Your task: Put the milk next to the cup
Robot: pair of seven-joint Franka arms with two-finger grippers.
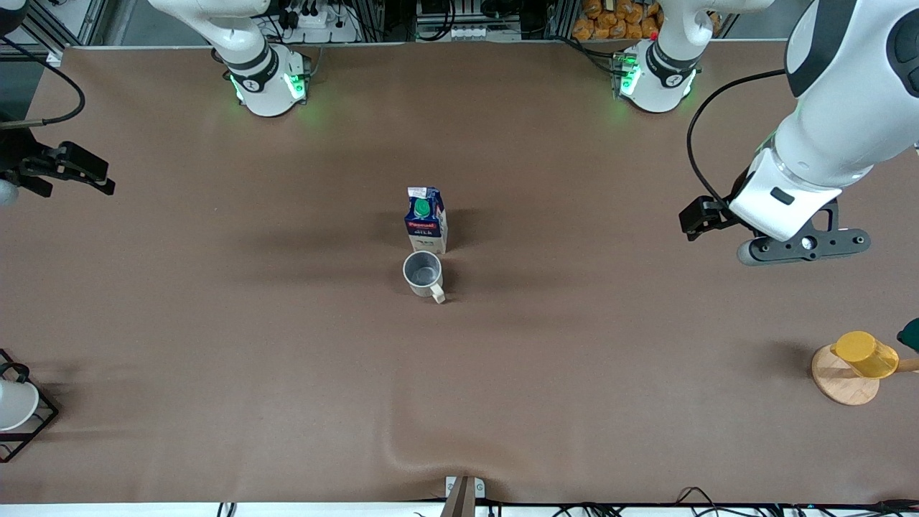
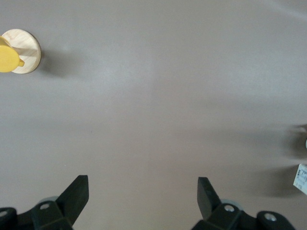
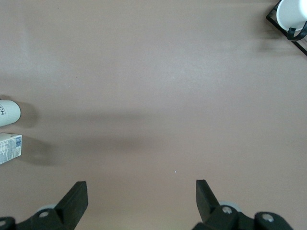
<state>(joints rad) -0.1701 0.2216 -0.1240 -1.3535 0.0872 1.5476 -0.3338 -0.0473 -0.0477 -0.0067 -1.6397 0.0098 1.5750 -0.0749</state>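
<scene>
The milk [image 1: 426, 219], a dark blue carton with a green cap, stands upright in the middle of the table. The cup [image 1: 423, 274], cream-white with a grey inside, stands right beside it, nearer to the front camera, its handle pointing toward that camera. My left gripper [image 1: 804, 248] hangs open and empty over bare table at the left arm's end; its wrist view [image 2: 143, 191] shows the carton's edge [image 2: 302, 178] and a yellow cup. My right gripper [image 1: 72, 172] is open and empty over the right arm's end [image 3: 141, 191]; its wrist view shows the carton [image 3: 9, 147] and the cup [image 3: 8, 112].
A yellow cup [image 1: 865, 353] hangs on a wooden stand with a round base at the left arm's end, near the front camera. A white cup [image 1: 14, 406] sits in a black wire frame [image 1: 39, 424] at the right arm's end.
</scene>
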